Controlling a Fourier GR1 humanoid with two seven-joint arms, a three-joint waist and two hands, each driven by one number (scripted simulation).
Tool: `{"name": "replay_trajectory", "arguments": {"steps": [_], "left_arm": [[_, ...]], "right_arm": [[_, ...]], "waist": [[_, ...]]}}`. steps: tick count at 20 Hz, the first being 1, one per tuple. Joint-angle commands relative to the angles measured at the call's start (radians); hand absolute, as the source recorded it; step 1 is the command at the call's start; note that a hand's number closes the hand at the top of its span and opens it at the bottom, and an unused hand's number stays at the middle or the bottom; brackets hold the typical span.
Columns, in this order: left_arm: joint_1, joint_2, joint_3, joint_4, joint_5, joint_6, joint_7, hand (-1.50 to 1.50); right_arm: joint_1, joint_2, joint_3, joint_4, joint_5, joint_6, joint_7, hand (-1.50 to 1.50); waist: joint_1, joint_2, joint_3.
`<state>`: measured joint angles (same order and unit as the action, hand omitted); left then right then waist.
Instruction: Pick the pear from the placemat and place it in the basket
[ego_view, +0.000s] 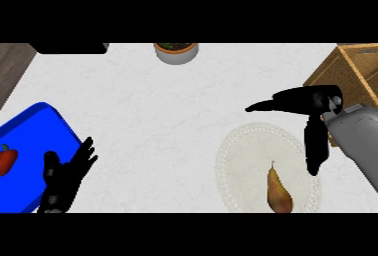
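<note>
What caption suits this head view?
Open right robot hand over the placemat, pear untouched, basket beyond; left robot hand rests by blue tray.

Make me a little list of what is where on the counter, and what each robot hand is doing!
pear: lying on the white placemat, near its front edge, nothing touching it
basket: wooden, far right corner of the counter
right robot hand: open, over the placemat's far right side, holding nothing
left robot hand: open, resting at the lower left beside the blue tray
red pepper: on the blue tray
pot: far edge, with a plant inside
</note>
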<state>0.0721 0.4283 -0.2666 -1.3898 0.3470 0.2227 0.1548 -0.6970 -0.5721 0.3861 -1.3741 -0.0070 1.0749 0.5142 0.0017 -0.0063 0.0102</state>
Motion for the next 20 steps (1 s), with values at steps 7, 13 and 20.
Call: {"name": "replay_trajectory", "arguments": {"steps": [7, 13, 20], "left_arm": [[0.015, -0.040, 0.014, 0.031, -0.042, -0.026, 0.033, 0.00], [0.064, -0.039, 0.015, -0.028, -0.063, -0.025, 0.060, 0.00], [0.009, -0.031, 0.084, -0.018, -0.048, -0.065, 0.121, 0.00]], "right_arm": [[0.155, 0.050, 0.008, -0.055, 0.195, -0.024, -0.112, -1.50], [0.224, 0.030, 0.046, -0.016, 0.370, -0.118, -0.308, -1.50], [0.220, 0.067, 0.034, 0.012, 0.446, -0.113, -0.344, -1.50]], "waist": [[0.001, 0.006, -0.010], [0.008, 0.008, -0.009], [0.005, 0.007, -0.010]]}}
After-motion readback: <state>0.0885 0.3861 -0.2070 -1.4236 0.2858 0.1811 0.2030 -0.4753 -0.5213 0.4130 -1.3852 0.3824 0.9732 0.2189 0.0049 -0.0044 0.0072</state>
